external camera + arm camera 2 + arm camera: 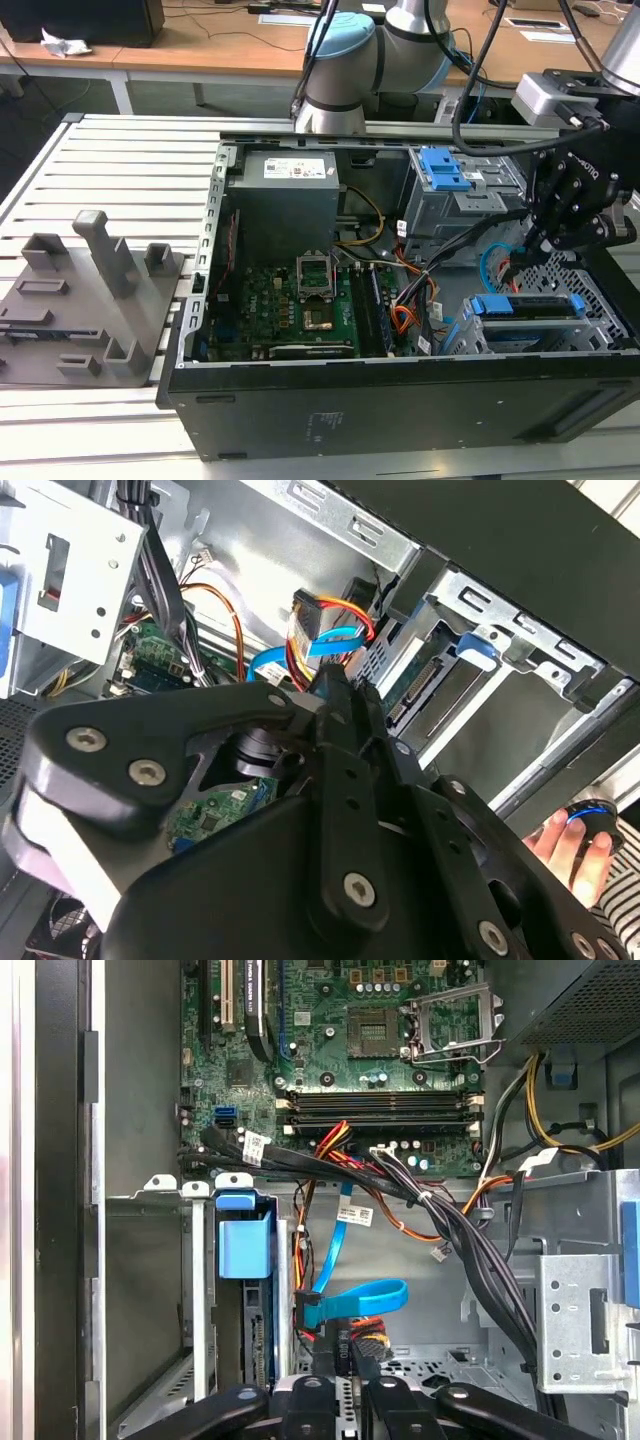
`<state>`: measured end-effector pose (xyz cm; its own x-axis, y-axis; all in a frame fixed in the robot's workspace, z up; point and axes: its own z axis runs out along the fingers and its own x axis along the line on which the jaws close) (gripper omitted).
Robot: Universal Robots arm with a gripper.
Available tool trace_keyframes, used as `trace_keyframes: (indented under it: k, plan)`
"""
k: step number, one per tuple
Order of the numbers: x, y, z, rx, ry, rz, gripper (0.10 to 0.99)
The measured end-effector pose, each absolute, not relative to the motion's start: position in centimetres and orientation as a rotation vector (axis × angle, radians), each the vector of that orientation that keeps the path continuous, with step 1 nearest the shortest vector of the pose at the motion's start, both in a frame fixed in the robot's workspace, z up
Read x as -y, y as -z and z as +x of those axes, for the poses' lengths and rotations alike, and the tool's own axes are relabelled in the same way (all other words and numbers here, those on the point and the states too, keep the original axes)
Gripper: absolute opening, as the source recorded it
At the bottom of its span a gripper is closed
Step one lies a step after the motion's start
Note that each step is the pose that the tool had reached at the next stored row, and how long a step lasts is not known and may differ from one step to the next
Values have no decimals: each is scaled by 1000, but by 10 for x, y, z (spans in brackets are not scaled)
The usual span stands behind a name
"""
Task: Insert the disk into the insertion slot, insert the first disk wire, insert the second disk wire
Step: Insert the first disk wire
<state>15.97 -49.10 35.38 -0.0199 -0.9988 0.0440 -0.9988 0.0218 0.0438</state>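
Observation:
The disk [525,305] lies in its blue carrier inside the insertion slot [600,285], at the exterior view's right. In the first wrist view, its blue tab [243,1245] sits at the slot's mouth. The second wrist view shows the disk's connector edge [420,685] bare. My gripper [530,250] hangs just behind the disk. Its fingertips [338,1348] are part open at the black plug end of a flat blue disk wire [355,1300], beside a bundle of red and orange wires [368,1328]. The blue wire [330,640] loops past the gripper [335,680].
A taller grey cage with a blue latch [445,168] stands behind the gripper. Black cable bundles [450,1230] cross the case beside the motherboard [300,300]. A grey fixture block [90,300] sits at the exterior view's left. A person's hand [570,845] shows outside the case wall.

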Motion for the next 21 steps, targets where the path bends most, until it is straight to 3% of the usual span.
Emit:
trace_keyframes:
  k: [9,21]
  plan:
    - [493,-358,160,2200,0,2154,161]
    - [526,-354,172,2194,10,2149,161]
